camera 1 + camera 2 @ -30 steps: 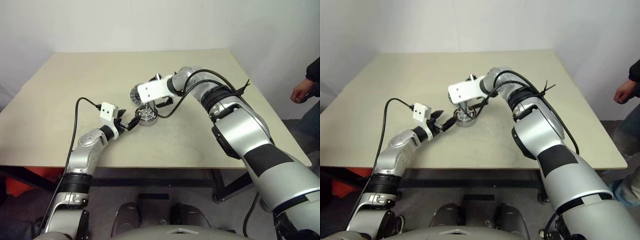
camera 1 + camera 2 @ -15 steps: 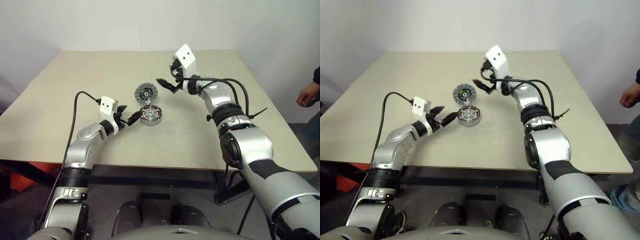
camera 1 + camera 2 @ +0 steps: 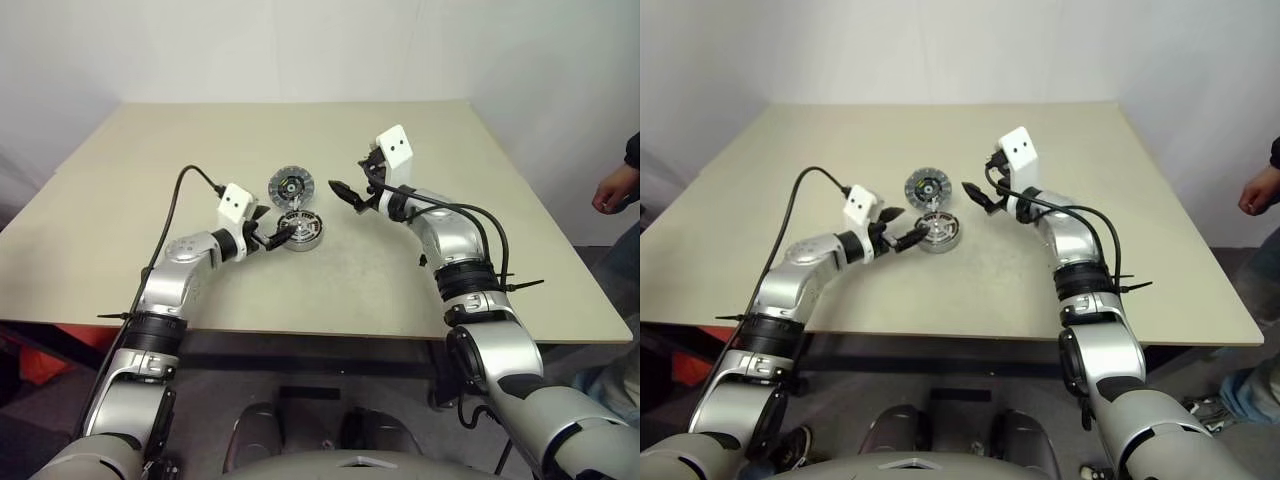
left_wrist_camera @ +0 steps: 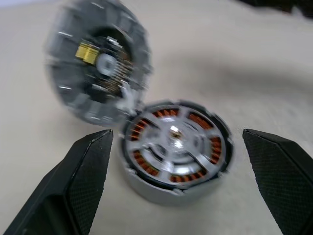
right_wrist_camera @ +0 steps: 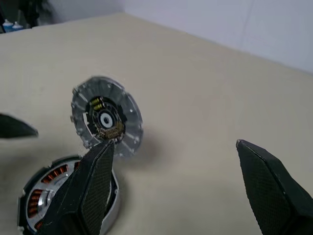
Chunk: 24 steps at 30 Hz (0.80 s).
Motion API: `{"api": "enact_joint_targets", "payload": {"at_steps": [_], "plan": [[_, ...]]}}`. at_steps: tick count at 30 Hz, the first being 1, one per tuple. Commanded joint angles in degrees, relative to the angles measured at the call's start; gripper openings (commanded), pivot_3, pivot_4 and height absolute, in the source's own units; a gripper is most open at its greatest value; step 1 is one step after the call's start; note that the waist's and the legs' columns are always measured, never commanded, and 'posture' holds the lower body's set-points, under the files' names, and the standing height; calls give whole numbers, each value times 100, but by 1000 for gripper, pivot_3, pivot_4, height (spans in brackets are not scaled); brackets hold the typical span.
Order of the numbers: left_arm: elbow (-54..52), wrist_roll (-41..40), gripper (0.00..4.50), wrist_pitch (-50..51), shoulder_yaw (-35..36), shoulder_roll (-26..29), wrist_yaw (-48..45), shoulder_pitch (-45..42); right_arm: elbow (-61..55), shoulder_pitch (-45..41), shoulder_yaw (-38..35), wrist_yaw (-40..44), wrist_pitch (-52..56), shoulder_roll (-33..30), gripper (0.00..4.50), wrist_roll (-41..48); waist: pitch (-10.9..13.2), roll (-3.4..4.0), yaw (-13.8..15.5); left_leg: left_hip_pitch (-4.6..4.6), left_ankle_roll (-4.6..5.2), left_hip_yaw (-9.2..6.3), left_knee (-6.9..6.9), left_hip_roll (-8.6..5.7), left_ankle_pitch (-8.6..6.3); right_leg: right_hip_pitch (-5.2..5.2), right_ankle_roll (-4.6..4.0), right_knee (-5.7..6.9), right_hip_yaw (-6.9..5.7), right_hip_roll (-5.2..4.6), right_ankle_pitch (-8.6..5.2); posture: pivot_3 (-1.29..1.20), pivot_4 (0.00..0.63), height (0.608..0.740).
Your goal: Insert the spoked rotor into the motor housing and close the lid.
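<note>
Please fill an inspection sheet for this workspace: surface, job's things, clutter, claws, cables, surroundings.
Surface: beige table, bare apart from the motor parts.
Job's things: motor housing upright on the table, copper windings visible, spoked rotor seated inside it. Lid stands tilted just behind the housing, not yet on it.
Clutter: nothing seen.
Claws: left claw open beside the housing, holding nothing; right claw open above the table, to the right of the lid, holding nothing.
Cables: black cable looping along the left arm; black cables along the right arm.
Surroundings: white wall; a person's hand at the right edge.
</note>
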Motion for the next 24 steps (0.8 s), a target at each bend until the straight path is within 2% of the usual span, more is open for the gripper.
{"api": "enact_joint_targets", "payload": {"at_steps": [1,7,9,11,14,18,24], "plan": [[8,197,4500,61,-74,205,-125,-511,-193,-66,45,-96,-68,0,4491,92,0,0,0,-1,0,0,0,0,0,0,0,-1,0,0,0,0,0,740],[229,645,4500,92,-352,463,-266,-1180,-128,-24,140,-148,-180,-2,4491,84,0,0,1,-3,-5,-3,-1,-3,3,0,0,-3,-1,-1,0,0,0,740],[381,1267,4500,-809,-766,838,-530,-1567,-106,-28,169,-148,-224,2,4491,72,0,0,1,-6,-12,-4,-2,-4,7,-1,-1,-6,-1,-1,1,0,0,740],[769,1917,4500,-2122,-1256,1250,-908,-2031,-58,-54,201,-159,-277,35,4491,66,1,-2,-3,-12,-11,-9,-6,-4,7,-4,1,-11,-4,0,1,0,0,740],[1459,2407,4500,-3616,-1710,1477,-1326,-2649,16,-89,243,-175,-347,65,4491,56,2,-2,20,-15,-18,-19,-14,-7,11,-2,4,-21,-9,1,1,0,0,740],[2354,2563,4500,-4806,-1929,1370,-1892,-3405,98,-139,274,-222,-404,69,4491,57,0,1,100,-15,-18,-17,-16,-11,8,5,13,-36,-9,-3,4,0,0,740],[3314,2464,4500,-5657,-2147,1004,-3155,-4039,95,-160,281,-279,-428,2,4491,57,0,1,146,-22,-31,-12,-16,-11,-1,0,13,-30,-9,-8,5,0,0,740]]}}
